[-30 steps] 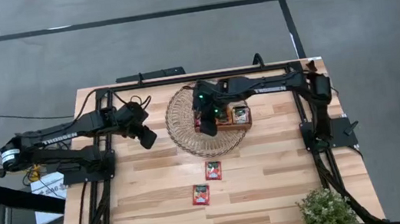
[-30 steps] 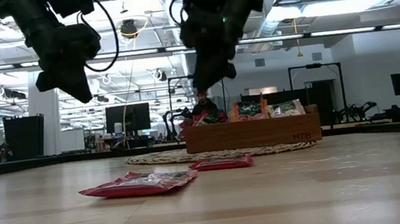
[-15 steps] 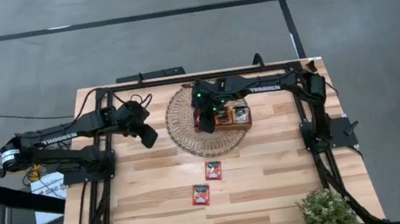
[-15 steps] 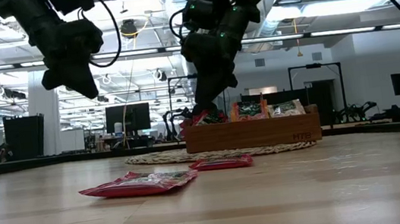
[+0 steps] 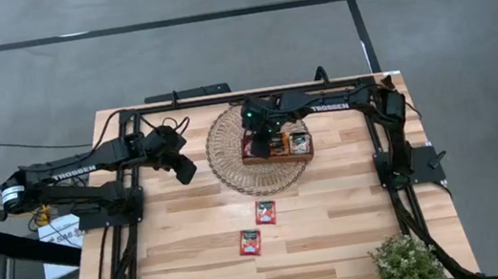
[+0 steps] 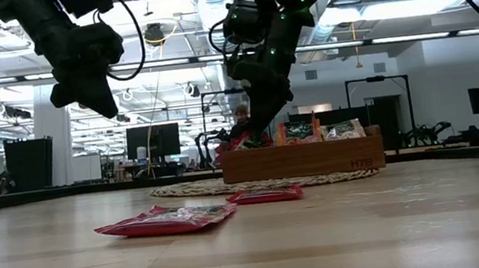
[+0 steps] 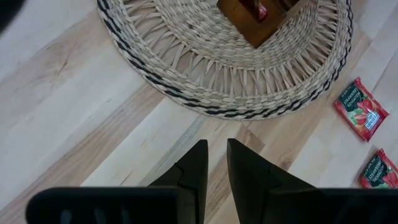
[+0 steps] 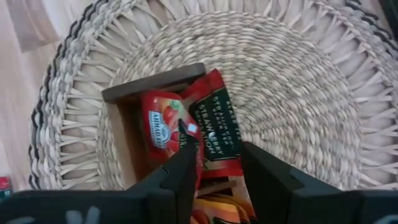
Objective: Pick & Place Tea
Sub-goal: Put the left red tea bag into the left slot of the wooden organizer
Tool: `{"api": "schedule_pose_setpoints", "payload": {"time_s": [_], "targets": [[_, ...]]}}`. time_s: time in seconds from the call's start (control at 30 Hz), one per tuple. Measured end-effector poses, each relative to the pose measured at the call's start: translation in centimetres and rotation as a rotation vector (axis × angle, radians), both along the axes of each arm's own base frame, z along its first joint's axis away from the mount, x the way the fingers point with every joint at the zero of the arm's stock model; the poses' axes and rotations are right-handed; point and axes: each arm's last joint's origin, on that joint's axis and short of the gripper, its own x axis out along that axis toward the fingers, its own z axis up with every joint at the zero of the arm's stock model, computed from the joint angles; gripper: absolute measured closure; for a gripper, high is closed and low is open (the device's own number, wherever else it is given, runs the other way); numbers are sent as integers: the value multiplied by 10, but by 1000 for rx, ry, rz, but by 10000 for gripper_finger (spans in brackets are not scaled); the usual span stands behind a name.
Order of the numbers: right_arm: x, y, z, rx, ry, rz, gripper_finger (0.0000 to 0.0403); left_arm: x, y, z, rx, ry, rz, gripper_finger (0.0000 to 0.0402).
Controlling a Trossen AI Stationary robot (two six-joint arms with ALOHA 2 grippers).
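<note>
A red sachet (image 8: pixel 208 118) is standing in the end compartment of the wooden tray (image 5: pixel 277 147), the right gripper (image 8: pixel 214 158) hovering over it with its jaws partly open — a second red one (image 8: pixel 160 121) is sitting just beside it. The tray is resting on a woven mat (image 5: pixel 228 152). Two more sachets (image 5: pixel 265 211) (image 5: pixel 249 243) are lying flat on the table (image 5: pixel 337 224), apart from the mat. The left gripper (image 5: pixel 184 171) is hovering beside the mat, its jaws nearly closed on nothing.
</note>
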Motion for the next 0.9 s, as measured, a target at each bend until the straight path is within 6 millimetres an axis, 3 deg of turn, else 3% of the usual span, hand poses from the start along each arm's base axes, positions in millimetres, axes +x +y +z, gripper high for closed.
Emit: {"api": "schedule_pose_setpoints", "payload": {"time_s": [0.33,0.7,0.9], "targets": [[6,22,0,5,5,85,285,0,0,0,2,0,-3,351],[13,15,-23,-13,53,61,285,1,0,0,4,-4,-3,351],[18,16,-12,-25,17,68,285,1,0,1,16,-11,-29,351]]}}
